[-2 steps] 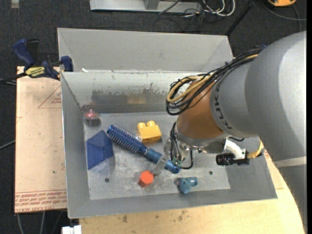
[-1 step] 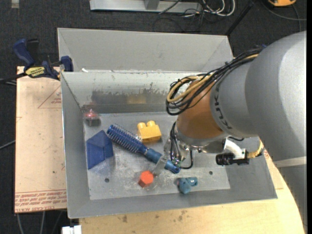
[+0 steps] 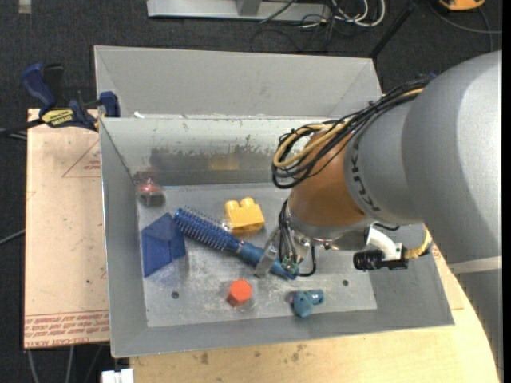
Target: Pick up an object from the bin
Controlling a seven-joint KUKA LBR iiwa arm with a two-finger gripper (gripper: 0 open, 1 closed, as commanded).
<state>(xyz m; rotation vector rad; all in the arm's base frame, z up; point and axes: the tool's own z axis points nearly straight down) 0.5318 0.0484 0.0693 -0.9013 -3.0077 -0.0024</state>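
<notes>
At right-centre of the bin floor, your gripper [image 3: 281,263] sits on the handle end of the blue hairbrush [image 3: 209,234]; you cannot tell whether it is open or closed.
- Hairbrush: lying diagonally, bristle head toward rear left.
- Yellow toy brick [image 3: 244,215]: just behind the brush.
- Blue wedge [image 3: 162,244]: left, beside the bristle head.
- Orange-red piece [image 3: 239,293]: front, apart.
- Small blue piece [image 3: 305,301]: front, near your gripper.
- Grey bin [image 3: 351,290]: scuffed floor.
- Dark carpet [image 3: 80,14]: around the bin.
</notes>
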